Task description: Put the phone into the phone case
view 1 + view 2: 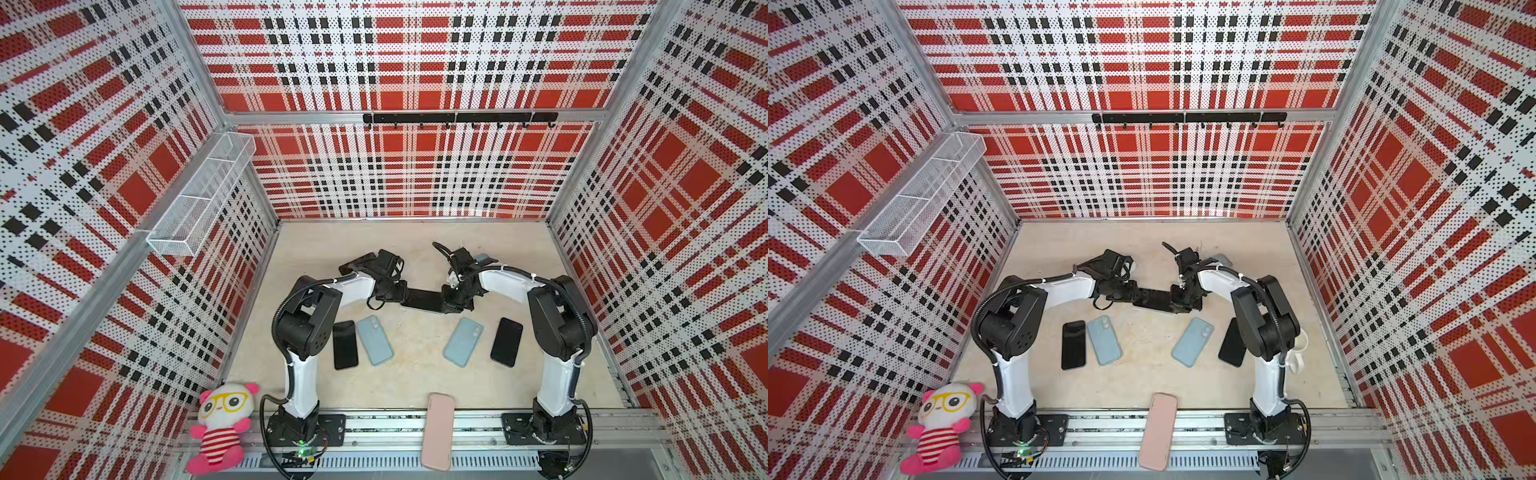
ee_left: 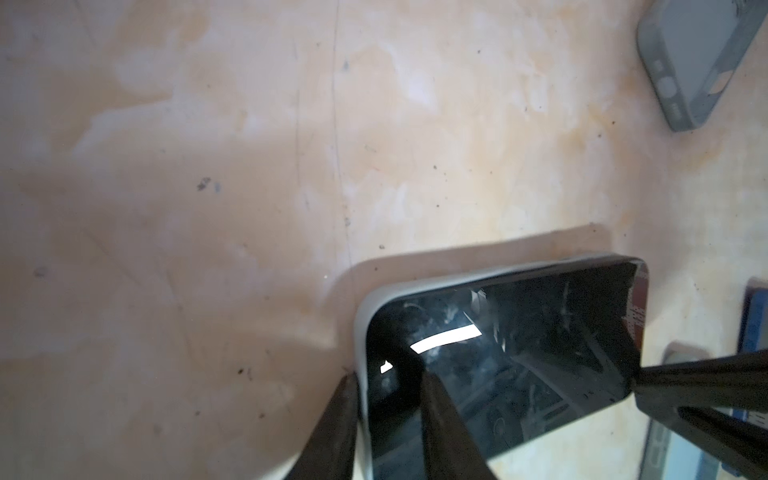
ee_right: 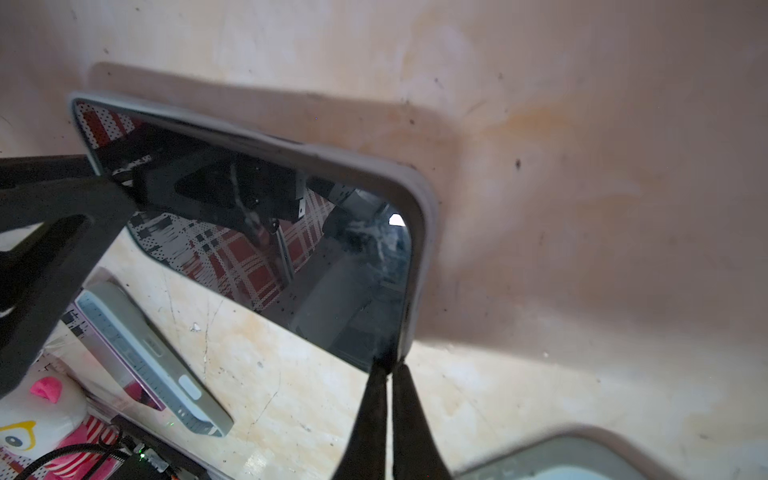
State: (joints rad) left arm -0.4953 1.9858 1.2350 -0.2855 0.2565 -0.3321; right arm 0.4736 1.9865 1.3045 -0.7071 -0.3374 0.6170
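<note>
1. The phone [image 2: 519, 353] lies in its pale phone case [image 2: 457, 274], mid-tabletop between the two arms. From the shadow under it, we judge it tilted or raised off the tabletop [image 1: 415, 386].
2. The left end effector [image 2: 382, 382] is clamped over one short end of the phone case, with one finger outside the rim and the other on the glass.
3. The right end effector [image 3: 388, 370] has its fingers pressed together, with the tips at a corner of the phone. We cannot tell whether they pinch anything.
4. We expect the phone to be rigid and fairly light, and its glass slick and breakable. The rim of the phone case looks soft enough to give. We would hold across the edges rather than on the glass, and seat the corners one at a time.
5. Near the left arm a black phone [image 1: 345, 345] lies just beside a blue case [image 1: 375, 340]. Near the right arm lie a second blue case [image 1: 463, 341] and a second black phone [image 1: 506, 342].
6. A grey case [image 2: 685, 70] lies farther back, a pink case [image 1: 437, 432] lies across the front rail, and a plush toy [image 1: 220, 428] sits at the front corner.
7. The phone in its case lies between the end effectors. The main risk we see is how close they work to each other.
</note>
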